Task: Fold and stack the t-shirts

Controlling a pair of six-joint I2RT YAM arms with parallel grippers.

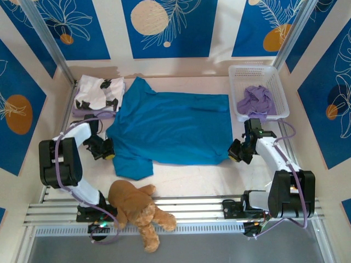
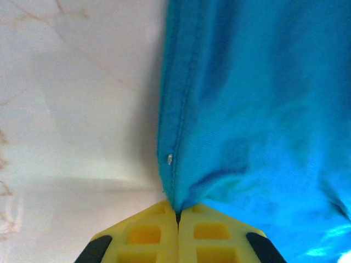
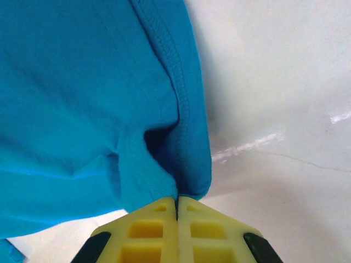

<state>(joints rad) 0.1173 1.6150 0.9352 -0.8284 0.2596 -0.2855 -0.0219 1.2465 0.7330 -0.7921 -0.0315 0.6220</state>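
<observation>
A large teal-blue t-shirt (image 1: 173, 129) lies spread across the middle of the table. My left gripper (image 1: 108, 152) is shut on its left edge, near the sleeve; the left wrist view shows the yellow fingers (image 2: 148, 235) pinching the hem of the teal cloth (image 2: 258, 109). My right gripper (image 1: 235, 150) is shut on the shirt's right bottom corner, and the folded hem (image 3: 98, 98) runs into its closed jaws. A white t-shirt with black blotches (image 1: 98, 93) lies folded at the back left, over a lavender one. More lavender t-shirts (image 1: 255, 101) sit crumpled in the basket.
A white plastic basket (image 1: 277, 87) stands at the back right. A brown plush teddy bear (image 1: 137, 208) lies at the near edge between the arm bases. Blue patterned walls close in the table on three sides.
</observation>
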